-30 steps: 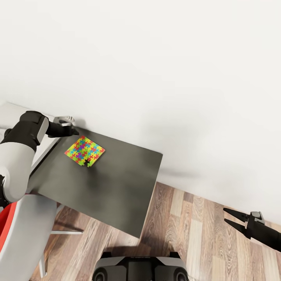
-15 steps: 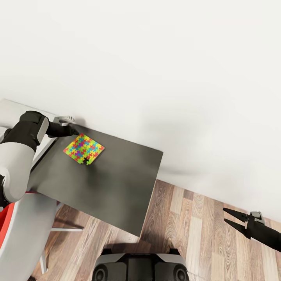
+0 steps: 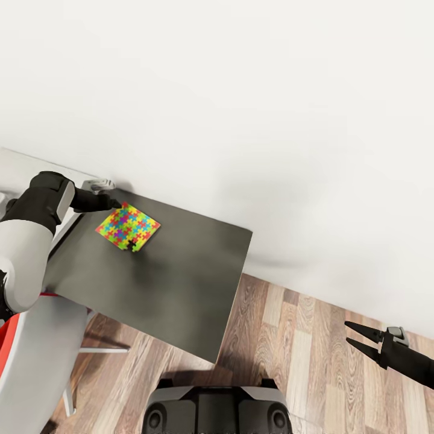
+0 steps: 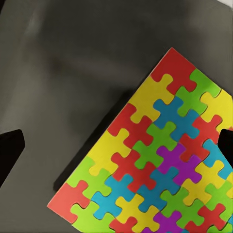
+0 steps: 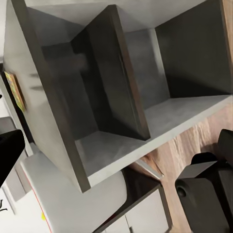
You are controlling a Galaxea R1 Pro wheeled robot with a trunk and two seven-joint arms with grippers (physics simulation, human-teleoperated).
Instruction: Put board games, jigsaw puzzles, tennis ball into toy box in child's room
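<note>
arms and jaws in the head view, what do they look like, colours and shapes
The left arm has a smooth light grey-white shell with a rounded black sleeve at the forearm and a small silver-grey block by the wrist. The left gripper is black. The right gripper has two thin black pointed jaws tapering to tips, a small silver-grey block behind them and a black forearm. No cables or markings can be seen.

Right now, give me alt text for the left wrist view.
A jigsaw puzzle of red, yellow, green, blue and purple pieces lies flat on the dark grey side unit, with the left end effector's dark fingertips at either edge.
</note>
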